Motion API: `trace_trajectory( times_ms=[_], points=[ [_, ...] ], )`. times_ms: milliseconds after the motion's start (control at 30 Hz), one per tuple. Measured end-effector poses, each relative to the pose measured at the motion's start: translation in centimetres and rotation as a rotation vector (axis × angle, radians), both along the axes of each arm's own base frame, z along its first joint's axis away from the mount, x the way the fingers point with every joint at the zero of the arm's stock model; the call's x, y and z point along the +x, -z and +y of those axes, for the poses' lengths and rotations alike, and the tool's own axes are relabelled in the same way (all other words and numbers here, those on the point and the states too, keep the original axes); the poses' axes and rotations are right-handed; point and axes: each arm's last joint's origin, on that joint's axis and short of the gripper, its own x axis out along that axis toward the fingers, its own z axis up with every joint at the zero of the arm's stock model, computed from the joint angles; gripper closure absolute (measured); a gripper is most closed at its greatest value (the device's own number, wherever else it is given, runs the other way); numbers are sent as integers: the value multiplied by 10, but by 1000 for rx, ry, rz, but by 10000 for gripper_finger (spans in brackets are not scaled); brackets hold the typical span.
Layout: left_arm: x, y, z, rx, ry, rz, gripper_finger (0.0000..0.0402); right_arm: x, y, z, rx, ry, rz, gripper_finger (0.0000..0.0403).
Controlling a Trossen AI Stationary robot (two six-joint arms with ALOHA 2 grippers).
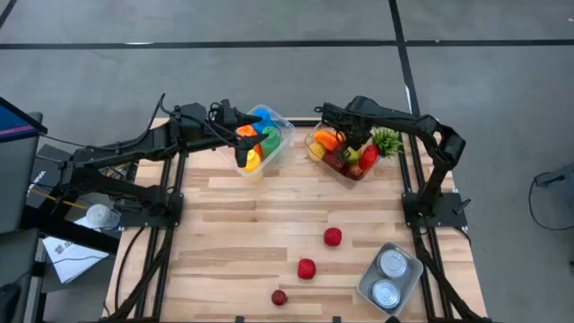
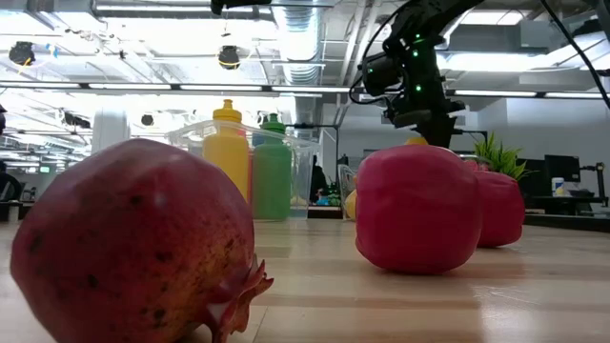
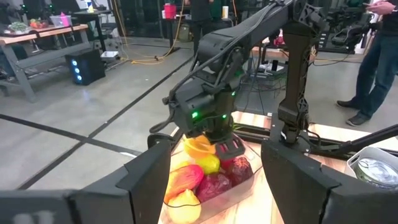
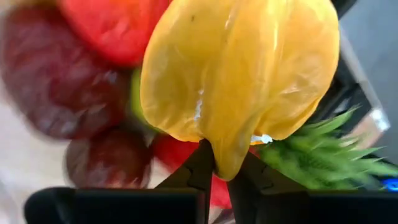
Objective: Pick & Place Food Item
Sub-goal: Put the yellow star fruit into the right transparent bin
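A clear food bin (image 1: 316,152) at the table's far right holds red, orange and green food. My right gripper (image 4: 222,163) points down into it, shut on a yellow-orange pepper-like food item (image 4: 239,68), which also shows below that gripper in the left wrist view (image 3: 200,147). My left gripper (image 1: 242,139) stands level at the far middle-left beside a clear bin of bottles (image 1: 280,135). It is open, with nothing between its fingers (image 3: 149,180). Three red fruits (image 1: 333,236), (image 1: 307,268), (image 1: 279,297) lie on the table toward the near edge. My right gripper pinches a narrow tip of the yellow-orange food item (image 4: 225,149) between its two fingers. The fingers come steeply from above. The item sits over the heap of food in the bin; whether it is clear of the heap I cannot tell.
A metal tray with two tin cans (image 1: 390,274) stands at the near right. In the low view a pomegranate (image 2: 133,238) and a red pepper (image 2: 415,210) lie close in front, with yellow (image 2: 229,143) and green (image 2: 272,167) bottles behind. People stand beyond the table.
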Motion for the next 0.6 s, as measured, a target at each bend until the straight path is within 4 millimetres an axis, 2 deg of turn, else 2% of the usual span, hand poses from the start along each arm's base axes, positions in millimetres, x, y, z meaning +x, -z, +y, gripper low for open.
trace_trajectory(
  times_ms=[167, 300, 600],
  points=[
    [0, 0, 0, 0, 0, 0, 164, 7, 2, -11, -93, 11, -64, 382],
    [0, 0, 0, -1, 0, 0, 163, 12, 2, -17, -103, 25, -157, 388],
    [0, 1, 0, -28, -3, 5, 163, 14, 2, -23, -139, 53, -205, 370]
  ],
)
